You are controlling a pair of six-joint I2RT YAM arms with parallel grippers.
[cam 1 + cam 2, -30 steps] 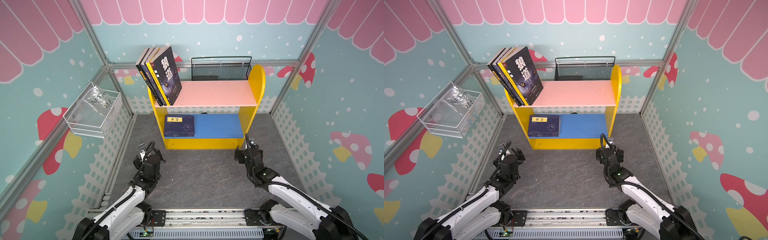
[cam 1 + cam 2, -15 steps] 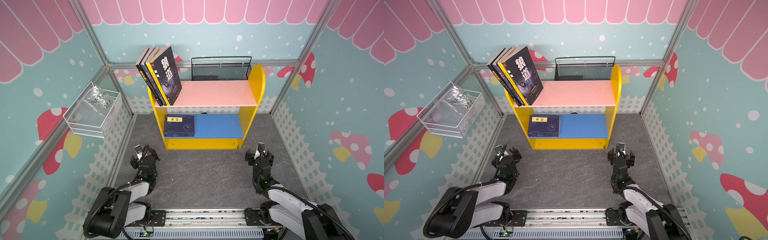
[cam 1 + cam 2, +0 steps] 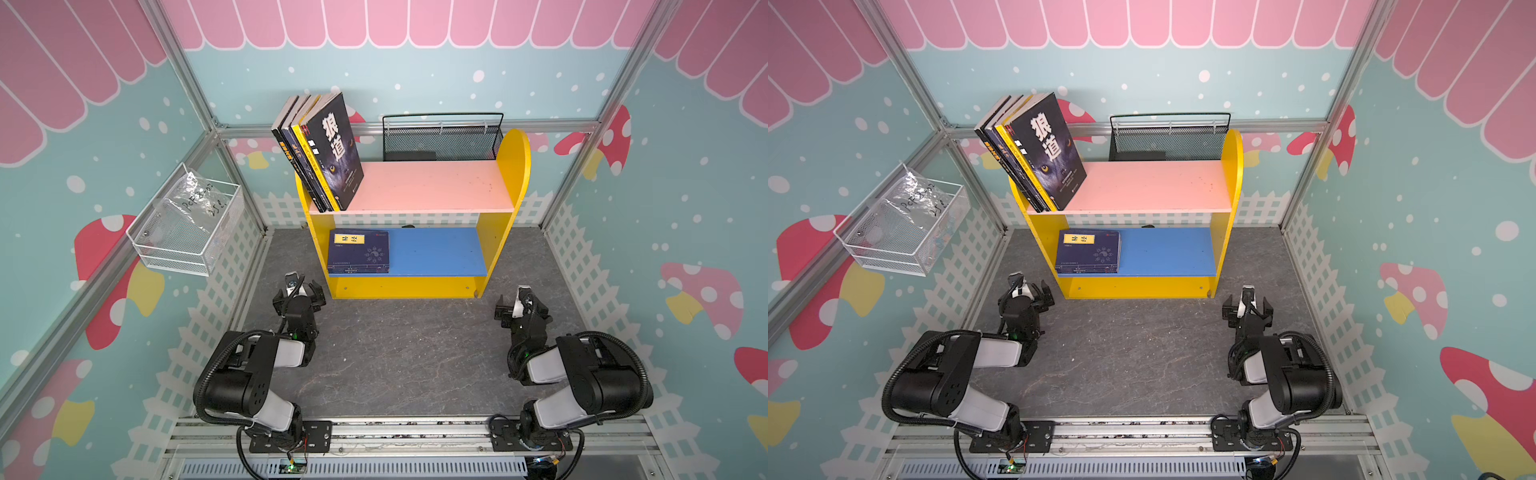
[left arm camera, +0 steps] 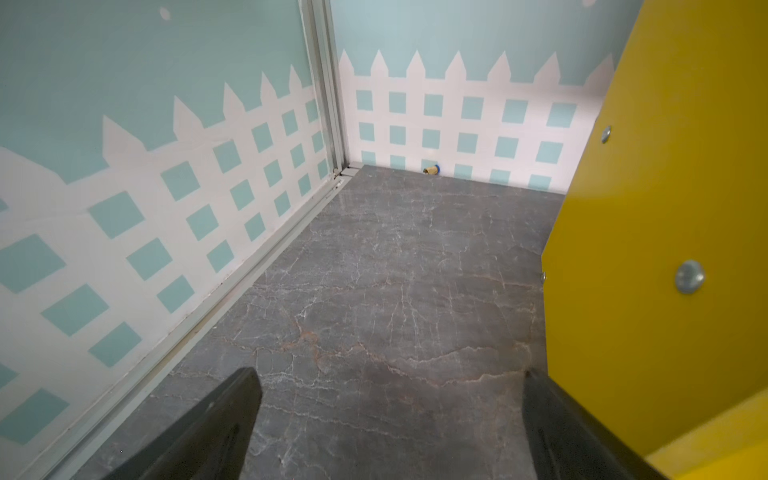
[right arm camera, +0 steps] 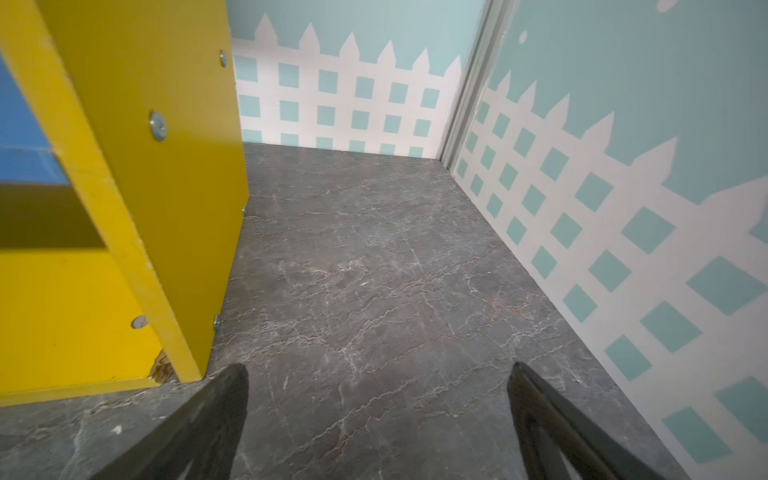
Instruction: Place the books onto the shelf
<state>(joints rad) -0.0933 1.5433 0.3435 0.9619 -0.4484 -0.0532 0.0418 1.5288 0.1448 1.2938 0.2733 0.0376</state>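
Note:
The shelf (image 3: pixel 415 286) stands at the back of the grey floor, yellow-sided with a pink upper board and a blue lower board. Several books (image 3: pixel 328 153) lean against its left side on the pink board. A low stack of navy books (image 3: pixel 359 253) lies flat on the blue board's left half. My left gripper (image 3: pixel 298 291) is open and empty, low by the shelf's front left corner. My right gripper (image 3: pixel 517 307) is open and empty, just right of the front right corner. In the wrist views, the left gripper (image 4: pixel 390 376) and the right gripper (image 5: pixel 378 369) have only bare floor between their fingers, with the shelf's yellow side (image 4: pixel 665 208) (image 5: pixel 166 166) close by.
A black wire mesh basket (image 3: pixel 440 137) sits behind the shelf on the back wall. A white wire basket (image 3: pixel 187 224) holding a plastic bag hangs on the left wall. Something small, gold and blue (image 4: pixel 431 169), lies at the foot of the back wall. The arm bases sit on a rail (image 3: pixel 415 436) at the front.
Both arms have folded back toward the front rail. The right gripper has shifted right, off the shelf's front. Both grippers stayed open and empty, and the books have not moved.

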